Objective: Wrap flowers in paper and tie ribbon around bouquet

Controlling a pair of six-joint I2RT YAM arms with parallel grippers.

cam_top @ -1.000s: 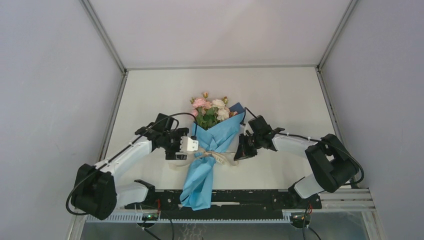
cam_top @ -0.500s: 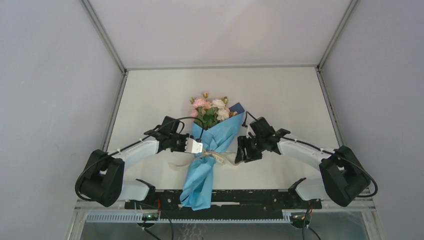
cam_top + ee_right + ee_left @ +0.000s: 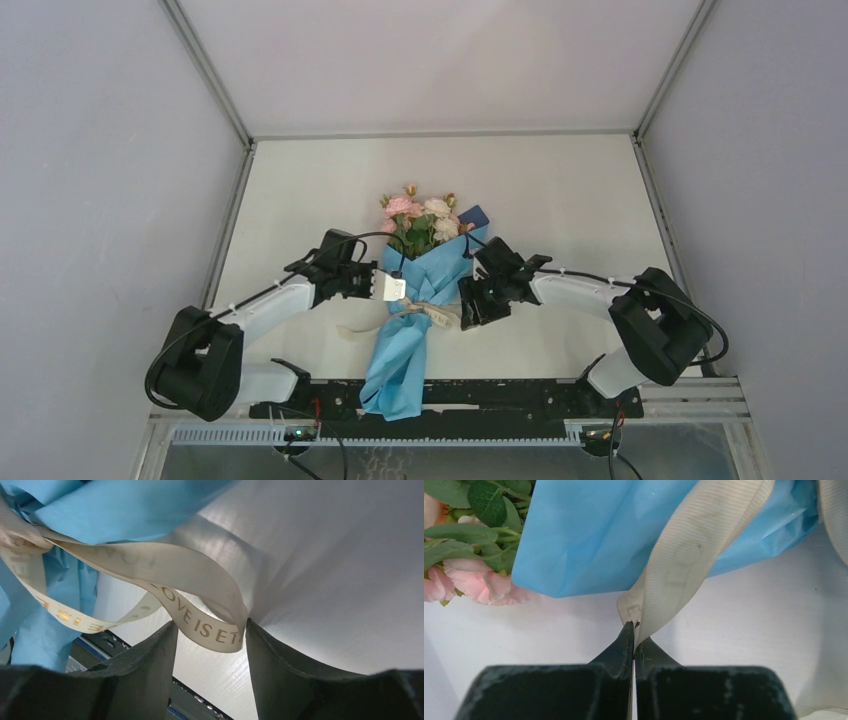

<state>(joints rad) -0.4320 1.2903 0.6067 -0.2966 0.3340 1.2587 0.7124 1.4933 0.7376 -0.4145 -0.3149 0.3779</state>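
The bouquet lies in the middle of the table with its flowers (image 3: 420, 220) pointing away and its blue paper (image 3: 405, 350) cone reaching the near edge. A cream ribbon (image 3: 432, 314) is wound round the cone's waist. My left gripper (image 3: 393, 290) sits at the cone's left side. In the left wrist view that gripper (image 3: 634, 630) is shut on a ribbon (image 3: 689, 550) end, beside the paper (image 3: 599, 530) and pink flowers (image 3: 474, 577). My right gripper (image 3: 468, 304) is at the cone's right side. It (image 3: 210, 627) stands open, with a lettered ribbon (image 3: 150, 562) loop lying loose between its fingers.
A black rail (image 3: 500, 395) runs along the near edge under the cone's tip. Grey walls close in the white table (image 3: 560, 190) on the left, right and back. A slack ribbon tail (image 3: 352, 330) lies left of the cone.
The left gripper has shut on a ribbon end beside the cone. The right gripper has opened, let go of the ribbon, and stayed about where it was.
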